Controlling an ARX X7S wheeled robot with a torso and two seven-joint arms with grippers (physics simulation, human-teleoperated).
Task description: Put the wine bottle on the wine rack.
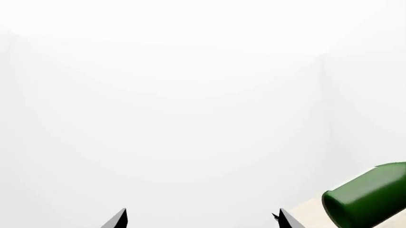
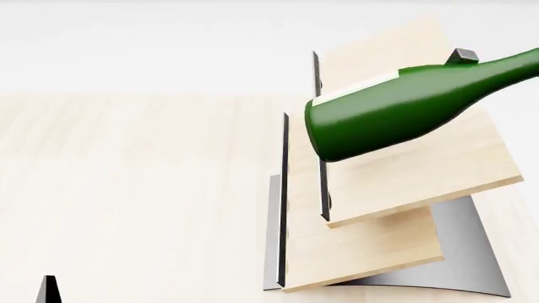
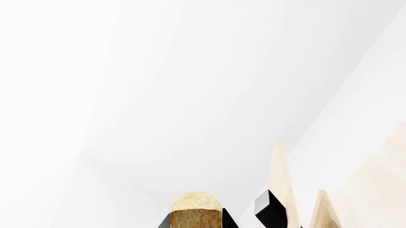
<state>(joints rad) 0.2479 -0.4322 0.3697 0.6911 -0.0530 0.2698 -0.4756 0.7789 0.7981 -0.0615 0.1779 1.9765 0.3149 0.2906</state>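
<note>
The wine bottle (image 2: 396,110) is dark green and lies tilted over the upper board of the wine rack (image 2: 421,170). Its base points toward the rack's dark rails and its neck runs off the head view's right edge. I cannot tell whether it touches the board. In the right wrist view the tan cork (image 3: 195,211) sits between the dark fingers of my right gripper (image 3: 197,221), which is shut on the bottle's top. My left gripper (image 1: 203,221) is open and holds nothing; the bottle's base (image 1: 368,199) shows off to one side of it. One left fingertip (image 2: 49,287) shows low in the head view.
The rack has two slanted light-wood boards on a curved grey metal base (image 2: 471,252), with a small black block (image 2: 463,57) at the top. It stands on a pale wooden tabletop (image 2: 126,189). White walls lie behind.
</note>
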